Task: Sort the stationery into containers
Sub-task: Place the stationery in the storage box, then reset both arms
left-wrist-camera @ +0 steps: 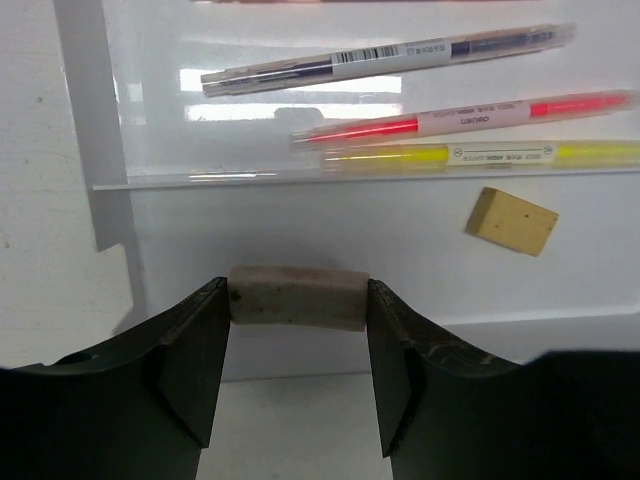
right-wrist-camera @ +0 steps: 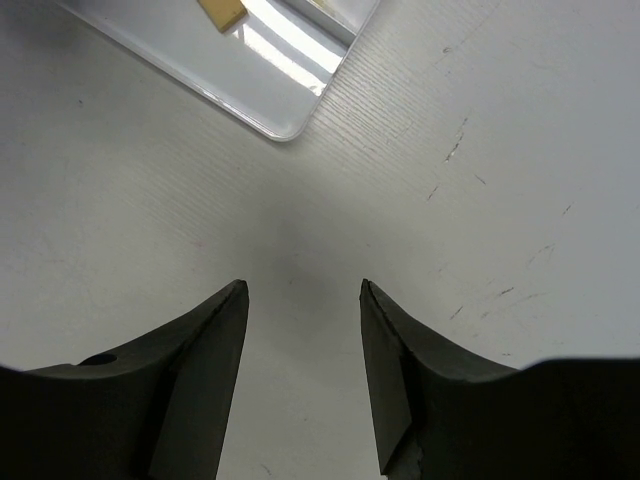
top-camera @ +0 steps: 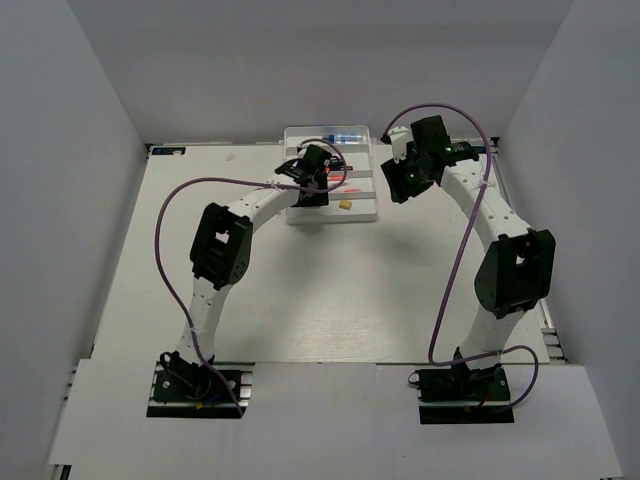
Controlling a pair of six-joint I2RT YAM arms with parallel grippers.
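My left gripper (left-wrist-camera: 298,305) is shut on a brownish-grey eraser (left-wrist-camera: 297,292) and holds it over the front row of the white tray (left-wrist-camera: 300,235). In that row lies a tan eraser block (left-wrist-camera: 511,221). The row behind holds a pink stick (left-wrist-camera: 470,118), a yellow stick (left-wrist-camera: 480,154) and a thin dark blue pen (left-wrist-camera: 390,60). In the top view the left gripper (top-camera: 312,187) covers the tray's (top-camera: 366,208) left part. A clear blue-capped bottle (top-camera: 345,137) lies in the back row. My right gripper (top-camera: 400,182) is open and empty, right of the tray. The two markers are the pink and yellow sticks.
The right wrist view shows the open fingers over bare table (right-wrist-camera: 480,150), with the tray's near corner (right-wrist-camera: 280,115) and the tan eraser block (right-wrist-camera: 222,10) at the top left. White walls enclose the table on three sides.
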